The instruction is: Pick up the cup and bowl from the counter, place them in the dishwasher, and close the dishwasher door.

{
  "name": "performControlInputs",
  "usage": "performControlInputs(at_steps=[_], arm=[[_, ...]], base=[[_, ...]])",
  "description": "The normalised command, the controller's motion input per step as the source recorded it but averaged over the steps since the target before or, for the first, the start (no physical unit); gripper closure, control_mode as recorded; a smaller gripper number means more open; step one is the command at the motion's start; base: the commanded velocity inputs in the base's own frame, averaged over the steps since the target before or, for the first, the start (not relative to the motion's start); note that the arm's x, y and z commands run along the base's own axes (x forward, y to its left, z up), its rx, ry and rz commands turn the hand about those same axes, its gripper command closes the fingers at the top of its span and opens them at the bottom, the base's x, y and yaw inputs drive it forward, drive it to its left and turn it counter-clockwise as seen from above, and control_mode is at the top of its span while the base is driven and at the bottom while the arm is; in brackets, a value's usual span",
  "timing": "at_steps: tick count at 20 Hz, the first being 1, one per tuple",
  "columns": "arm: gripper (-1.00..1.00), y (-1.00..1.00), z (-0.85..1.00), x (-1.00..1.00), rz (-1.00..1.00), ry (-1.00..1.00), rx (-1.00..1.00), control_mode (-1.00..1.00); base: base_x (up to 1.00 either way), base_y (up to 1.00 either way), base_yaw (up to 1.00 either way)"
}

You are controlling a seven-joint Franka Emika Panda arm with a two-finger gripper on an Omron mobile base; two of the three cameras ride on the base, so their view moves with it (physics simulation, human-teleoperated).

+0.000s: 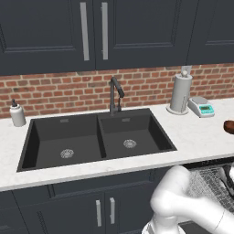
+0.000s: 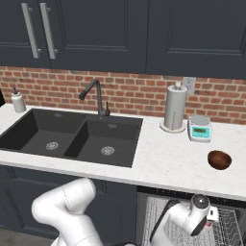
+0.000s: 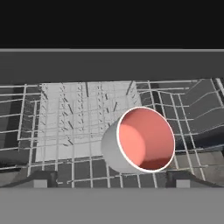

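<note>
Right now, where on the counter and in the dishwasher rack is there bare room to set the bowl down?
The counter lies bare between the double sink and the bowl, in front of the paper towel roll and scale. In the dishwasher rack, the flat area left of the tipped cup is open. The right back corner is open too.

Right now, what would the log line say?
cup: on its side in dishwasher rack | bowl: on counter | gripper: above rack
</note>
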Motion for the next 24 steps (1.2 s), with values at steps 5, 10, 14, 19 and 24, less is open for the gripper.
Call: performControlInputs(at_steps=[5,10,14,19,24], arm=[[-1.0,0.05,0.79,-0.12,0.0,-0.08,0.0,-1.0],[-1.0,0.13,0.94,-0.2,0.0,-0.02,0.0,-1.0],[-1.0,0.14,0.99,-0.08,0.0,0.0,0.0,-1.0],[-1.0,0.21,1.0,-0.01,0.0,0.0,-0.02,-1.0],[-1.0,0.26,1.0,0.0,0.0,0.0,-0.03,-1.0]], base=[[0.0,0.0,0.0],[0.0,0.0,0.0],[0.0,0.0,0.0],[0.0,0.0,0.0],[0.0,0.0,0.0]])
